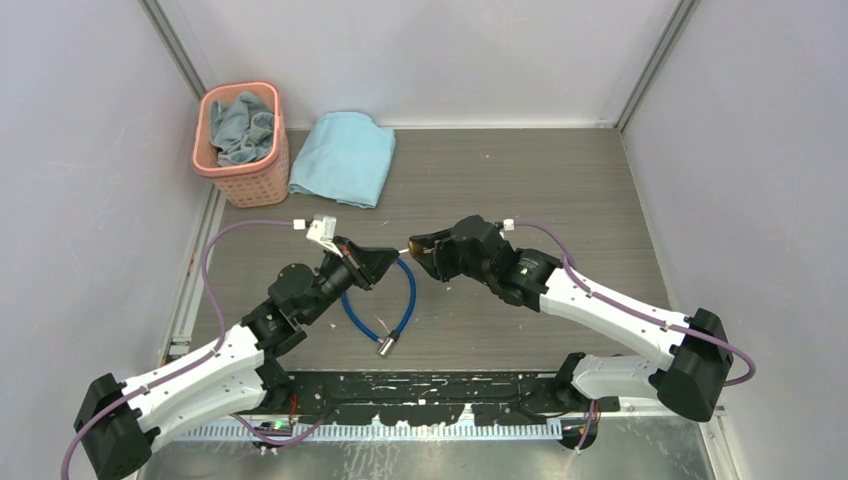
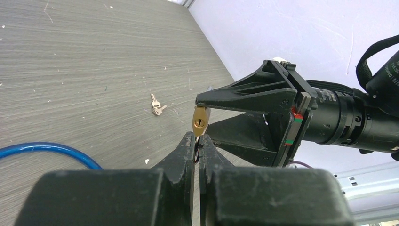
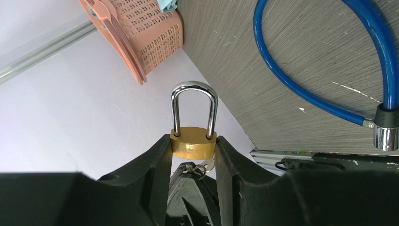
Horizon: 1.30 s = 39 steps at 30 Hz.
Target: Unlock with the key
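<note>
Currently, your left gripper (image 2: 196,141) has its fingers pressed together. In the right wrist view a sliver of silvery metal with a small ring, the key (image 3: 202,165), shows at that gripper's tip, so read it as pinched on the key. Your right gripper (image 3: 193,138) is clamped on the body of the small brass padlock (image 3: 193,146), one finger against each side, and holds it clear of the table (image 1: 520,180). The silver shackle (image 3: 194,89) points away from the right wrist and both of its legs sit in the body. In the left wrist view the padlock's keyhole face is turned toward the left gripper, and the left fingertips sit just below the padlock's lower edge. The keyhole slot shows uncovered there. The key itself is too hidden between the fingers in that view to tell its angle. Note the two grippers meet tip to tip above the middle of the table, over the loop of the blue cable (image 2: 47,148), whose metal end (image 3: 386,136) lies on the table nearer the arm bases. A pair of spare keys (image 2: 156,107) lies flat on the table beyond the padlock, apart from both grippers. At the far left corner stands a pink basket (image 1: 240,170) with a grey-blue cloth (image 1: 243,125) in it, and a folded light-blue towel (image 1: 345,158) lies just beside it.
</note>
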{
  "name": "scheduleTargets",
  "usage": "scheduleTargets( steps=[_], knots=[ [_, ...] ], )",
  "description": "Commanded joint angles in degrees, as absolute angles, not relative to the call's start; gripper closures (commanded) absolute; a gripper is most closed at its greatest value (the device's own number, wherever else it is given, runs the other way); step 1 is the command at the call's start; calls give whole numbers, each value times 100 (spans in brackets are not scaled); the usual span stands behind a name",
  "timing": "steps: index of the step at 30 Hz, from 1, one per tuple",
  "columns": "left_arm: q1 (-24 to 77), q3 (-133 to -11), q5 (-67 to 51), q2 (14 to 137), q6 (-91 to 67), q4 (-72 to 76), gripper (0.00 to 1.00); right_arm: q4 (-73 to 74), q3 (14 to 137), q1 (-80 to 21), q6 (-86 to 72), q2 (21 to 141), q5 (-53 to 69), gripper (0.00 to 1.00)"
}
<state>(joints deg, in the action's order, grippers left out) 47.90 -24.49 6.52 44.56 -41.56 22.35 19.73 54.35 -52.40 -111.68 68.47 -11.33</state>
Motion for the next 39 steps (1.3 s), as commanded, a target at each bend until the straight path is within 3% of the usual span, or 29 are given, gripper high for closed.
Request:
scheduleTargets(
  steps=[1, 39],
  knots=[
    [4824, -2458, 867, 4500, -4105, 2685, 100, 1666, 5502, -5273, -11307, 6609, -1246, 99],
    [4825, -2352, 835, 4462, -4028, 2856, 100, 1633, 5462, -5289, -11400, 6778, -1222, 99]
  ],
)
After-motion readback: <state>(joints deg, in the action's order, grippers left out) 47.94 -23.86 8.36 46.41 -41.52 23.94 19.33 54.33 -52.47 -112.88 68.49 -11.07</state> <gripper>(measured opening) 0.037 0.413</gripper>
